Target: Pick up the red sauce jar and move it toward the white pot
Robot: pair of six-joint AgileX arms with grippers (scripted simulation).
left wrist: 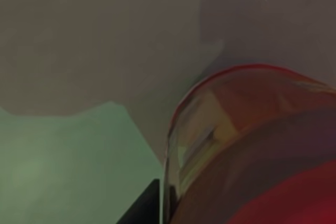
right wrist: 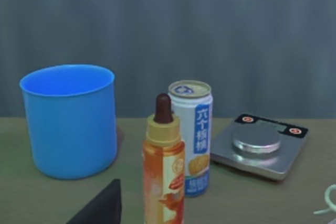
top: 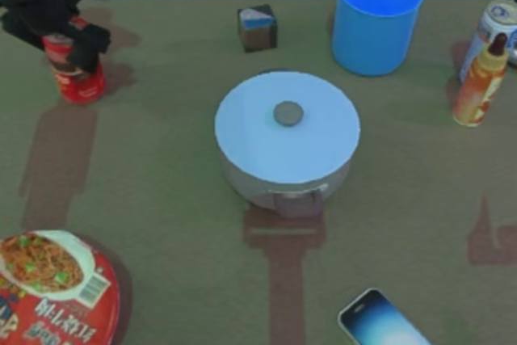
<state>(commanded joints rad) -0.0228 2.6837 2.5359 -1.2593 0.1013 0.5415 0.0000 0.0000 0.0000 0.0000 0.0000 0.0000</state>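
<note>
Because the left gripper (top: 77, 46) pinches the red sauce jar (top: 78, 78) only near its lid, at the far left of the table, the jar could tilt or slip free on the way right toward the white pot (top: 287, 131) at the centre, or knock its lid. That arm reaches down over the jar from the far-left corner. The right arm is out of the top view, so I cannot tell its gripper's state.

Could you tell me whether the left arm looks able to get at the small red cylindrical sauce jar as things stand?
Probably yes: the left gripper is already down over the small red cylindrical sauce jar at the table's far left, nothing standing between them; whether its fingers have closed is unclear.
</note>
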